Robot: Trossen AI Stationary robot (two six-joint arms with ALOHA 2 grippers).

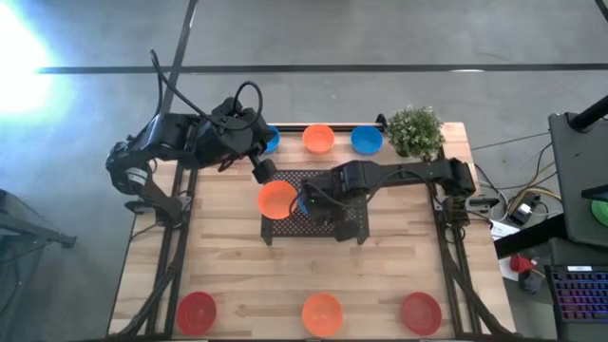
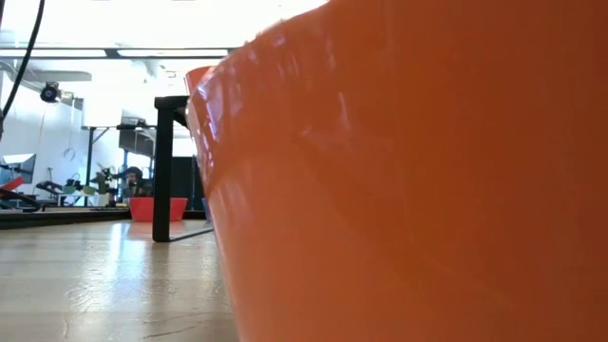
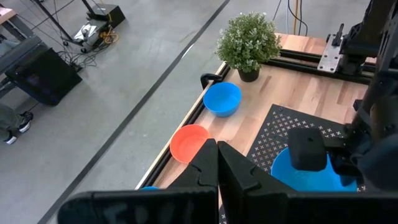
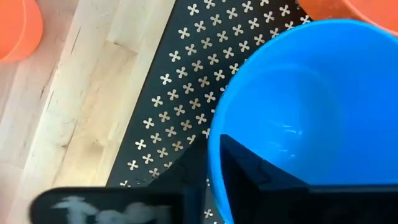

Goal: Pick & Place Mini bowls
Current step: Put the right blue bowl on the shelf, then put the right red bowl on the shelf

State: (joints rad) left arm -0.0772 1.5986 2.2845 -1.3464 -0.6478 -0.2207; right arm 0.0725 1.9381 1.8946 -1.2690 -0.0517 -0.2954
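Right gripper point(image 1: 306, 203) jaws straddle blue bowl point(image 4: 311, 112) rim on rack point(image 1: 328, 226); left gripper point(image 3: 217, 163) jaws clenched

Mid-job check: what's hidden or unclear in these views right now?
- Low view: an orange bowl close to the lens fills the picture and hides both arms.
- High view: the right gripper covers most of the blue bowl on the rack.
- Right wrist view: the blue bowl's far rim is cut off by the edge.

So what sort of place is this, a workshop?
Probably a robotics lab or test space: a wooden table on a bare concrete floor, loose cables and a keyboard beside it, and more equipment on the floor.
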